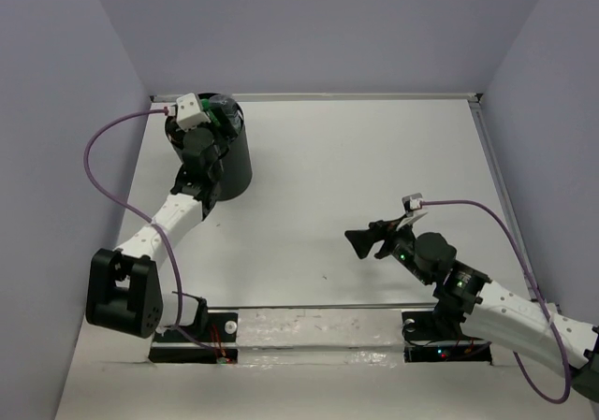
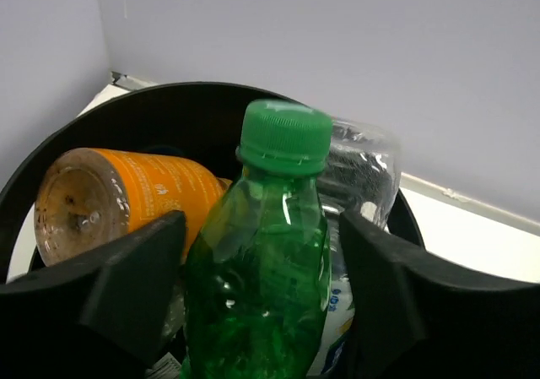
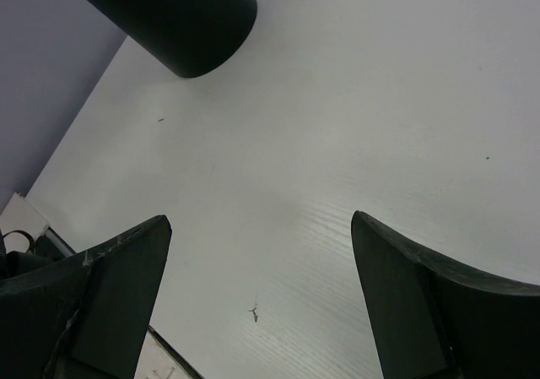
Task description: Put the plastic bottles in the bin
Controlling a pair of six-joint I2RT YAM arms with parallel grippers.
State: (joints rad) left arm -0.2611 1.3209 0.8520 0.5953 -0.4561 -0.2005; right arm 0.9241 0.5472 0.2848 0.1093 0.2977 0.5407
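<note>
green bottle [image 2: 268, 185] sits between fingers of the left hand [image 2: 260, 227] above the black bin [image 1: 239, 163], upper left; i cannot tell if it's grasped. right hand [image 3: 260, 223] hangs released, lower right.

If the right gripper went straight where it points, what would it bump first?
Probably the bare table; the right gripper aims down at it. The bin sits off to one side.

Left arm [image 1: 178, 212] outstretched, both jaws apart
</note>
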